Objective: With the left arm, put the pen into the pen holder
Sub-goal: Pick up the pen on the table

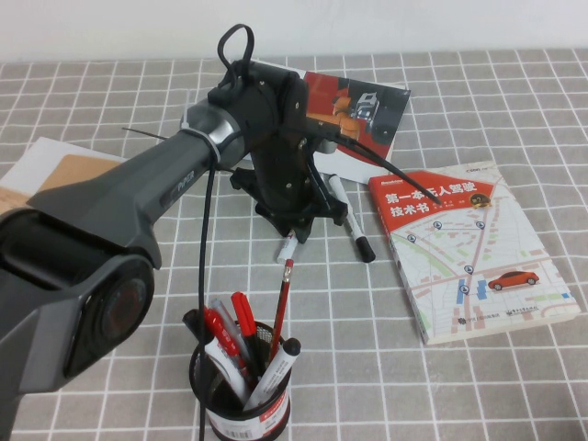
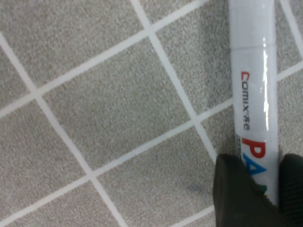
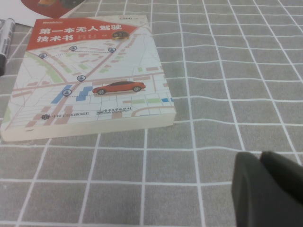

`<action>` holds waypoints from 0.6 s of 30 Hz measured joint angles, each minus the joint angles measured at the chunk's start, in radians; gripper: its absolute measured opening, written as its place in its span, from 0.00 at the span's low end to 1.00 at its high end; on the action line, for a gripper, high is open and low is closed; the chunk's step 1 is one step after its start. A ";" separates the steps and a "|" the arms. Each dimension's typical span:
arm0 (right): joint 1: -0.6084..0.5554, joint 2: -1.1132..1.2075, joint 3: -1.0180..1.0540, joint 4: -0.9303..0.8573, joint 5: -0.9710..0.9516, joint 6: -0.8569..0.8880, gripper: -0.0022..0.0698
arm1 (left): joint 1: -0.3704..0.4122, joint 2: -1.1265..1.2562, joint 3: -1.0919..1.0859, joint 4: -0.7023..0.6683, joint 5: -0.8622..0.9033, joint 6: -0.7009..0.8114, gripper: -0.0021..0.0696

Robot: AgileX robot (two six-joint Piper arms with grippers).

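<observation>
The pen (image 2: 253,71) is a thick white marker with red and blue lettering, lying on the grey checked cloth. My left gripper (image 2: 259,163) has a black finger (image 2: 229,189) against each side of its barrel and is shut on it. In the high view the left gripper (image 1: 296,219) points down at mid-table and hides most of the pen; only its white end (image 1: 287,248) shows below the gripper. The black mesh pen holder (image 1: 241,397) stands at the front, with several pens and a red pencil (image 1: 282,308) in it. My right gripper (image 3: 260,158) is shut and empty, raised over the cloth, outside the high view.
A white marker with a black cap (image 1: 355,228) lies just right of the left gripper. A red-and-white map book (image 1: 469,248) lies at the right, also in the right wrist view (image 3: 90,80). A magazine (image 1: 363,110) lies behind; a brown-and-white notebook (image 1: 55,175) at the left.
</observation>
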 joint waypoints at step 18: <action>0.000 0.000 0.000 0.000 0.000 0.000 0.01 | 0.000 -0.058 -0.058 0.000 0.002 0.047 0.18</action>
